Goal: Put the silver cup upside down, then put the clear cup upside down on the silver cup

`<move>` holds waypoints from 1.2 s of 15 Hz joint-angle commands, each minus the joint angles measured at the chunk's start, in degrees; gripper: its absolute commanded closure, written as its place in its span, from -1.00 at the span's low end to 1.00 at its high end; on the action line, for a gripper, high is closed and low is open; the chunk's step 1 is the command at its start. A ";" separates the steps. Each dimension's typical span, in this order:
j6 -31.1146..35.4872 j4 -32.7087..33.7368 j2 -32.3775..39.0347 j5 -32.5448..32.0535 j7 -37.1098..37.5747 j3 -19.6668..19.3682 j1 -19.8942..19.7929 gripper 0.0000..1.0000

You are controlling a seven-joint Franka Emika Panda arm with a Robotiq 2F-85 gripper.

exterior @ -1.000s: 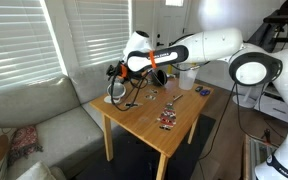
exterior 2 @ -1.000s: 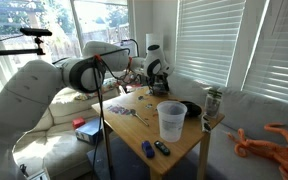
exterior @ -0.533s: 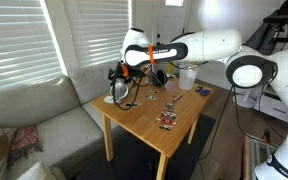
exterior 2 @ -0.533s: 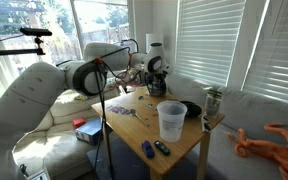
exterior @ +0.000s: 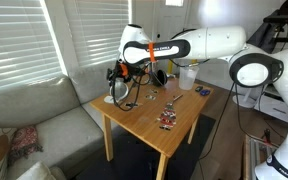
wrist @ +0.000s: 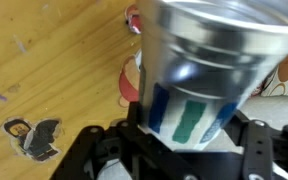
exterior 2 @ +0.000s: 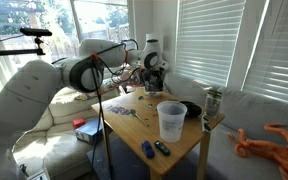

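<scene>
In the wrist view my gripper (wrist: pixel 184 150) is shut on the silver cup (wrist: pixel 209 50), a shiny metal cup with a white label bearing blue and green stripes. It is held above the wooden table (wrist: pixel 44 60). In both exterior views the gripper (exterior: pixel 121 74) (exterior 2: pixel 155 70) is over the far end of the table, and the cup can be seen there in one of them. The clear cup (exterior 2: pixel 170 120) (exterior: pixel 187 77) stands upright on the table, well apart from the gripper.
A black bowl (exterior 2: pixel 189 108) and a clear jar with a green plant sit beside the clear cup. Small items lie on the table (exterior: pixel 169 118) (exterior 2: pixel 154 149). A black cable hangs in a loop from the arm. A sofa (exterior: pixel 34 115) borders the table.
The arm has moved a little sideways, carrying the silver cup above the table end. The clear cup has not moved.
</scene>
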 commanded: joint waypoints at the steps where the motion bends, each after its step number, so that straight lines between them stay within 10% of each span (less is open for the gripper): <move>1: 6.21 -13.03 -9.42 -3.08 0.01 -1.22 2.18 -0.11; 9: 20.70 -31.48 -22.36 -16.17 5.95 -7.08 7.78 -0.11; 13: 29.42 -41.98 -27.36 -33.30 19.95 -13.43 12.71 -0.11; 18: 32.38 -52.84 -32.60 -55.48 40.77 -31.73 27.69 -0.11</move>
